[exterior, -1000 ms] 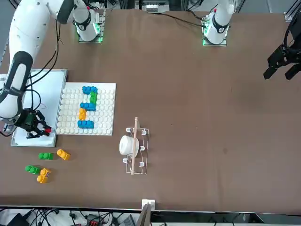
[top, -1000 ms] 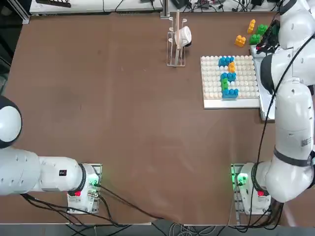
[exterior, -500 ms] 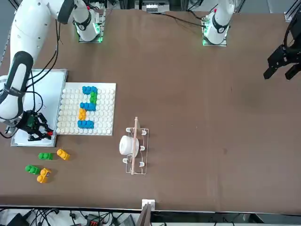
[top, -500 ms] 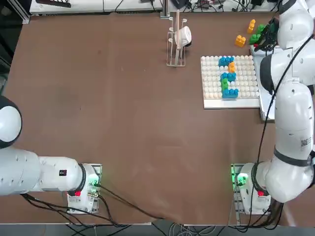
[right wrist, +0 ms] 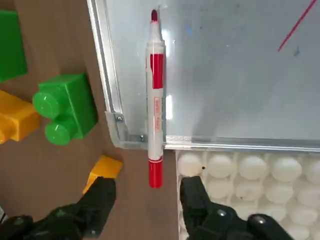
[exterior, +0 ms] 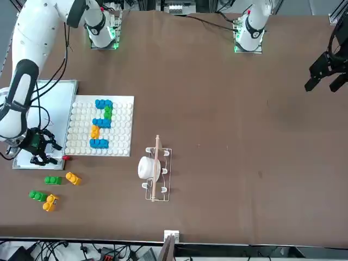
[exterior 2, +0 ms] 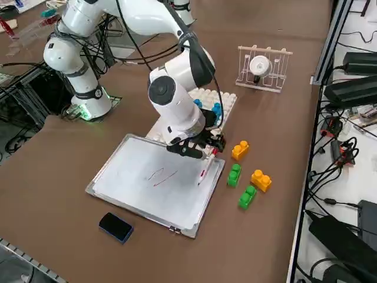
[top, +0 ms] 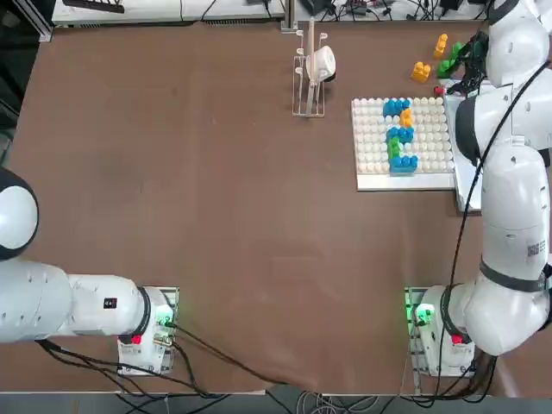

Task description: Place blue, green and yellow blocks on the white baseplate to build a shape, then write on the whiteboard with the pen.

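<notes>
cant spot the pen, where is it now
In the right wrist view the pen lies across the whiteboard corner by the white baseplate, below the open right gripper.

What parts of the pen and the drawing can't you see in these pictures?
- The pen: in the top view the right arm covers all but a red end.
- The whiteboard: the red marks show clearly in the right side view; the wrist view cuts them off at its edge.
- The right gripper, open: the arm's wrist hides its fingers in the right side view.
</notes>
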Available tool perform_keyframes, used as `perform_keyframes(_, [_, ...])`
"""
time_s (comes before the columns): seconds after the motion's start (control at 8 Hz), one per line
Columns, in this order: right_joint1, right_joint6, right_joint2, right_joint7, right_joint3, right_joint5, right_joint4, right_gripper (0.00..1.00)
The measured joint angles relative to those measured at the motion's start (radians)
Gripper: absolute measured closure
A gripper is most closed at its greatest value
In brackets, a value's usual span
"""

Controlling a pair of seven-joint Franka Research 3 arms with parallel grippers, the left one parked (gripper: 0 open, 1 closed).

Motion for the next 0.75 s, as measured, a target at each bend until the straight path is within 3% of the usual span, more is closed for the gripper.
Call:
perform_keyframes(0.12, [0.000,0.000,0.000,-0.001,0.000,0.000,0.008,0.01])
perform_keyframes(0.5, [0.002,-0.062,-0.004,-0.024,-0.013,-0.081,0.094,0.00])
perform_keyframes(0.62, [0.006,-0.136,-0.006,-0.073,-0.041,-0.124,0.146,0.00])
perform_keyframes(0.75, [0.013,-0.228,-0.008,-0.157,-0.091,-0.145,0.198,0.00])
